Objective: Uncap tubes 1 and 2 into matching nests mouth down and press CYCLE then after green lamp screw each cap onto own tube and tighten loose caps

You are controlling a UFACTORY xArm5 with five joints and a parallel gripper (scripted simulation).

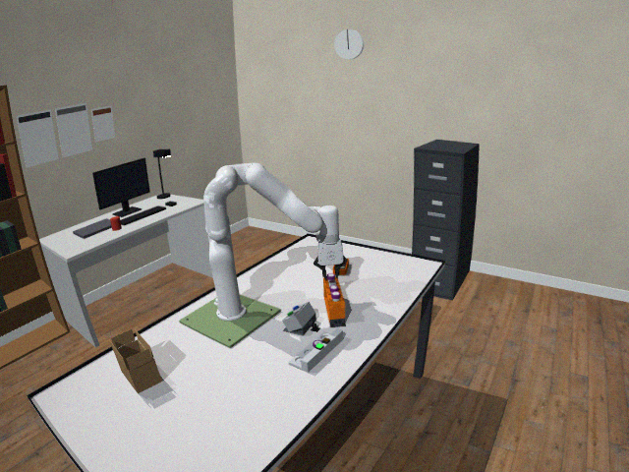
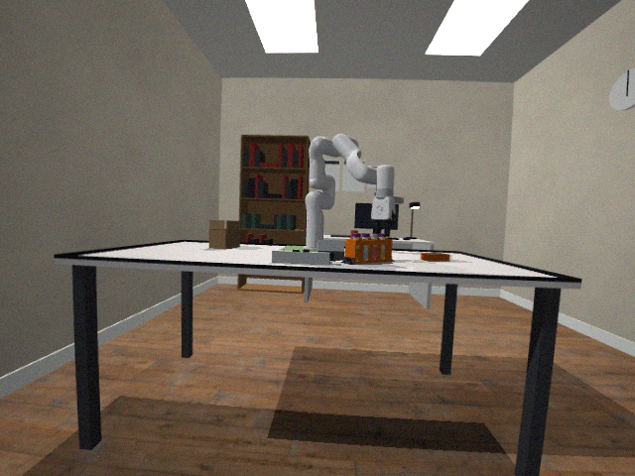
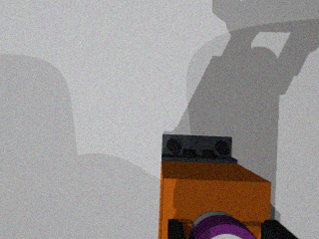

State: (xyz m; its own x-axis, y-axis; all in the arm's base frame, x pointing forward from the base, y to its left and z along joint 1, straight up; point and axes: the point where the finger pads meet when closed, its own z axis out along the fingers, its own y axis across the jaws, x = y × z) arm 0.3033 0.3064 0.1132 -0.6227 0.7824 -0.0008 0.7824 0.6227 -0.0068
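The orange decapping station (image 1: pixel 335 303) stands on the white table with several purple-capped tubes in a row. My gripper (image 1: pixel 330 272) hangs straight down over the tube at the station's far end. In the wrist view its two dark fingers stand on either side of that tube's purple cap (image 3: pixel 219 225), which sits on its tube. The fingers are loosely open around the cap and do not clamp it. The grey cap tray (image 1: pixel 317 349) lies in front of the station with a green lamp (image 1: pixel 319 345) lit. The grey key housing (image 1: pixel 300 317) sits between the station and my base.
A shallow orange tray (image 1: pixel 343 266) lies just behind the gripper and also shows in the exterior view (image 2: pixel 435 256). A cardboard box (image 1: pixel 136 359) stands near the table's left front. The green base plate (image 1: pixel 229 319) holds the arm.
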